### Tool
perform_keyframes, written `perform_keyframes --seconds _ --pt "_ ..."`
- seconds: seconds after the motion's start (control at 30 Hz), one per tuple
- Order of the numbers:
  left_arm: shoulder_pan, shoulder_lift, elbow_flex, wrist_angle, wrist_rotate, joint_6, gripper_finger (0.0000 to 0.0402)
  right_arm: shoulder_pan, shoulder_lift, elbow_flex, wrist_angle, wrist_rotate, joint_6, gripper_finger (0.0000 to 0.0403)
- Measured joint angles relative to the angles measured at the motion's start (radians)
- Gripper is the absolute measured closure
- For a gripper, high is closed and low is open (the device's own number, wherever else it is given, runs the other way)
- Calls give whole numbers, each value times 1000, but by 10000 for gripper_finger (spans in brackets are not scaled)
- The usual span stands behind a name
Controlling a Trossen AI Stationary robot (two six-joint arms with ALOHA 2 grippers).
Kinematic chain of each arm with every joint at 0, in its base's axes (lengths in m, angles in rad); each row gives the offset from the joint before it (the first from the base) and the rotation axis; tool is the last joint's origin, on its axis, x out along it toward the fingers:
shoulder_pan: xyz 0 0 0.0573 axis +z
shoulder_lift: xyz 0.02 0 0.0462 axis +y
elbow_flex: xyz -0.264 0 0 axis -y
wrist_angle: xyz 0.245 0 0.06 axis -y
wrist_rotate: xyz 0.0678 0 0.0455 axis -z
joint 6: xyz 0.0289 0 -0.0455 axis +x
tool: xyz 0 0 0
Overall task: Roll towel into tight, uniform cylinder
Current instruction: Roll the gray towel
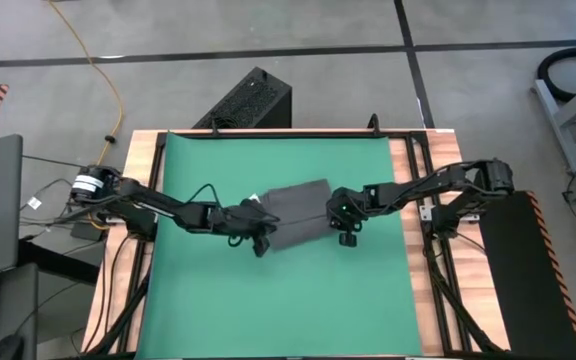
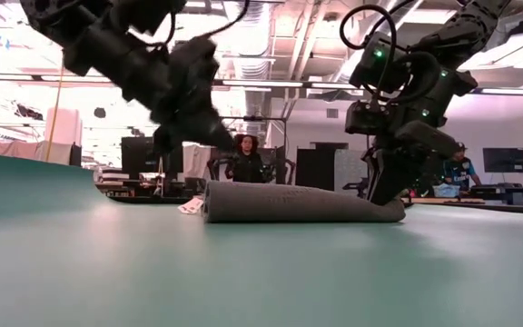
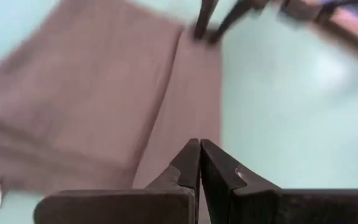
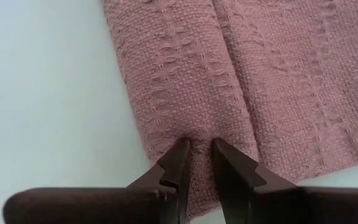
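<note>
Green mat [image 1: 208,300] covers the tabletop [image 1: 415,320] from its near edge back to the far one, leaving strips of bare wood along both sides. Near the middle of the mat lies the towel [image 1: 298,215], a dark grey cloth turned slightly askew to the mat's edges. In the low view the towel [image 2: 302,204] shows as a low, long roll lying flat on the mat, with a small white tag [image 2: 191,206] sticking out at its left end.

At the towel's left end sits the left hand [image 1: 259,240], its arm reaching in from the tabletop's left edge. From its wrist camera the left hand [image 3: 200,163] has its two dark fingers pressed together, clenched on nothing, poised just above the cloth with a folded edge of the towel [image 3: 104,106] spread ahead of them.

At the towel's right end the right hand [image 1: 347,232] comes in from the tabletop's right edge. Its wrist camera shows the right hand [image 4: 201,163] with fingers a little apart, tips set down on the woven towel [image 4: 241,81] at its corner and pinching a ridge of the cloth between them.

Beyond the tabletop's far edge a black box [image 1: 246,102] stands on the floor. In the room behind, a person [image 2: 246,161] sits.
</note>
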Motion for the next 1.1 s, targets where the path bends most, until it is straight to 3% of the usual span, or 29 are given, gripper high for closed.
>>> perform_keyframes --seconds 0.13,0.43,0.7,0.87,1.1 --pt "0 37 43 109 -28 50 401 6 0 -1 14 1 22 310" --pt "-1 265 156 201 -102 61 402 13 1 -1 33 5 30 310" --pt "-3 411 228 194 -52 56 402 13 1 -1 39 5 32 310" --pt "-2 431 232 112 -59 26 401 15 -5 -3 64 5 47 310" --pt "0 429 234 26 -18 51 401 19 -145 -6 40 5 8 301"
